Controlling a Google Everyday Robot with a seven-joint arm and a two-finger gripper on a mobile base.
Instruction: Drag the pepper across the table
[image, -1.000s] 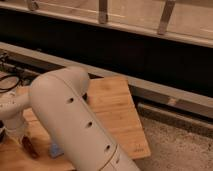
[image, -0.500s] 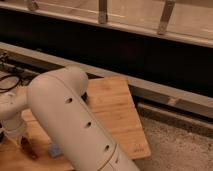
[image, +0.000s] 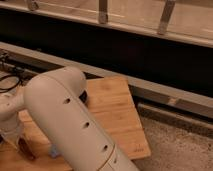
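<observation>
Claw (image: 16, 139) low at tabletop (image: 117, 112) left edge, apparently closed on dark red pepper (image: 26, 149) there; drag apparently under way, most travel left.

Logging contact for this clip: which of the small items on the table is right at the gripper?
The pepper, the slim dark red piece on the table, sits at the gripper tip at lower left. The blue sponge lies farther right, mostly hidden behind the arm.

Lab-like indoor space, wooden table (image: 120, 112), speckled floor (image: 180, 145), railing (image: 102, 12), end effector (image: 15, 142) bottom left
</observation>
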